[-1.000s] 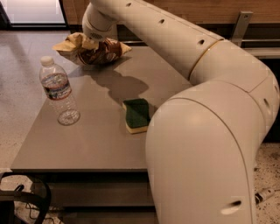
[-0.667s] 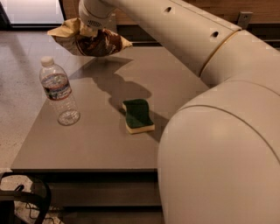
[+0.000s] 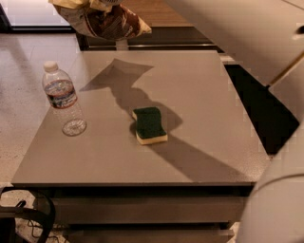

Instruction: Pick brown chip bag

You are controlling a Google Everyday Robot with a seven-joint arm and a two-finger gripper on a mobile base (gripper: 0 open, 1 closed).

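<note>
The brown chip bag [image 3: 107, 23], wrinkly dark brown and tan foil with pale yellow ends, hangs in the air above the far left part of the grey table [image 3: 204, 109] and touches nothing on it. Its shadow lies on the tabletop below. My gripper [image 3: 108, 3] is at the very top edge of the camera view, mostly cut off, and grips the bag's upper side from above. My pale arm [image 3: 247, 33] runs across the upper right.
A clear water bottle [image 3: 64, 99] stands upright near the table's left edge. A green-and-yellow sponge [image 3: 148, 124] lies near the middle. My robot body [image 3: 280, 204] shows at the lower right edge. Dark cables [image 3: 23, 218] lie on the floor at the lower left.
The chip bag has gone up off the far left of the table and now hangs higher. The arm has swung up and to the right.
</note>
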